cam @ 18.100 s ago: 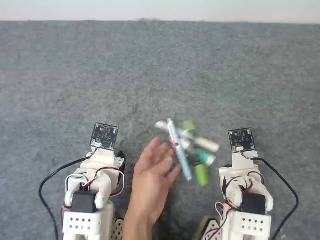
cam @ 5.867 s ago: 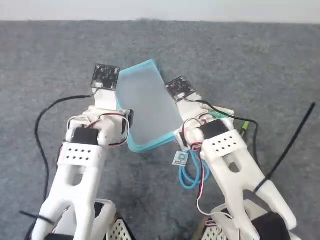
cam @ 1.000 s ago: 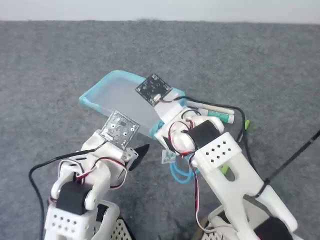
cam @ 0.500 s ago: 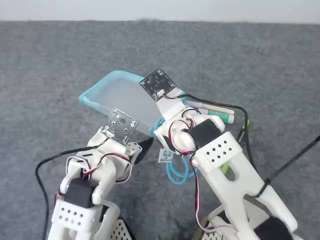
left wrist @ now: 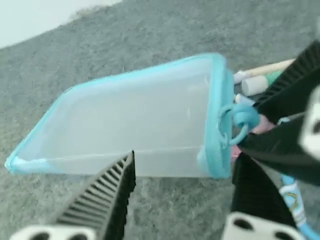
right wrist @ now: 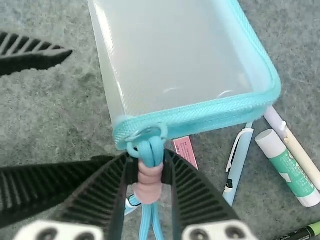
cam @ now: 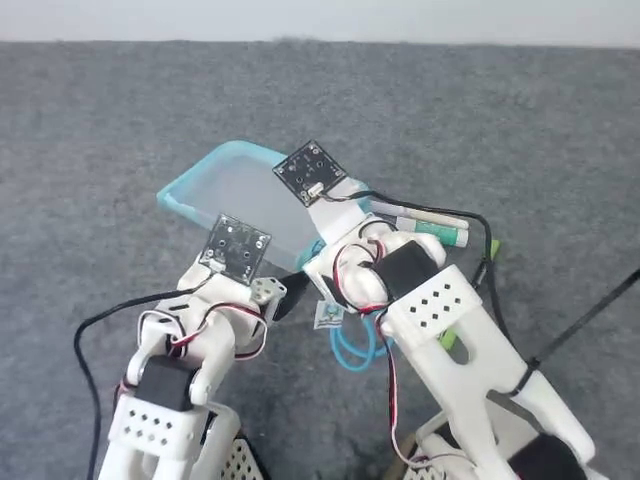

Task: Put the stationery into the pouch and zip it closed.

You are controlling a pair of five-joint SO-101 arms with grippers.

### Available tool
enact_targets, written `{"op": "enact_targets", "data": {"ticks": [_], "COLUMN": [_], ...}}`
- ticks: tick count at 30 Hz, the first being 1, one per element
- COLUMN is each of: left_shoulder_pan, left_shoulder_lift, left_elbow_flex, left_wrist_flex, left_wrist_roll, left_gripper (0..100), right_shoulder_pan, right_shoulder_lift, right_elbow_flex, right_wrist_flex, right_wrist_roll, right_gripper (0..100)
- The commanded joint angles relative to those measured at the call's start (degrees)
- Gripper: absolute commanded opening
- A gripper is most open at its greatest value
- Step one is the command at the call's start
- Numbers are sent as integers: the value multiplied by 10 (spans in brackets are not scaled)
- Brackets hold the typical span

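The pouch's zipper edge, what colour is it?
The zipper edge is turquoise blue, on a frosted clear pouch; clearest in the right wrist view.

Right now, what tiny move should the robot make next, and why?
Probably shut the left end effector on the pouch edge to brace it. It stands open at that edge, the right end effector pinches the zipper cord, and the stationery lies outside.
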State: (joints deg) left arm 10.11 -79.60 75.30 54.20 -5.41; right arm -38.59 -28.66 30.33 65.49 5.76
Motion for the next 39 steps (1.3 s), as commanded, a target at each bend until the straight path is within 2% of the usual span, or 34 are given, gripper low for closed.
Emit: {"op": "enact_targets", "data": {"ticks": [1, 13, 18, 22, 29, 39], "left_shoulder_pan": [3, 1, -55, -64, -120, -127], "left_shoulder_lift": [12, 13, 13, 13, 13, 13], "left_elbow_flex": [-7, 35, 33, 32, 29, 29], "left_wrist_flex": [-21, -78, -100, -101, -120, -121], "left_wrist_roll": [13, -4, -6, -4, -4, 25], "left_gripper": [321, 299, 299, 298, 298, 298], "right_shoulder_pan": [-12, -12, -11, -9, -7, -7], "right_shoulder_lift": [-8, -8, -8, -8, -8, -2], "right_elbow_flex": [-38, -84, -75, -69, 25, 114], "right_wrist_flex": [7, 67, 69, 72, 36, -24], "right_wrist_roll": [-8, -7, -4, 11, 44, 45], "right_gripper": [6, 6, 6, 6, 6, 6]}}
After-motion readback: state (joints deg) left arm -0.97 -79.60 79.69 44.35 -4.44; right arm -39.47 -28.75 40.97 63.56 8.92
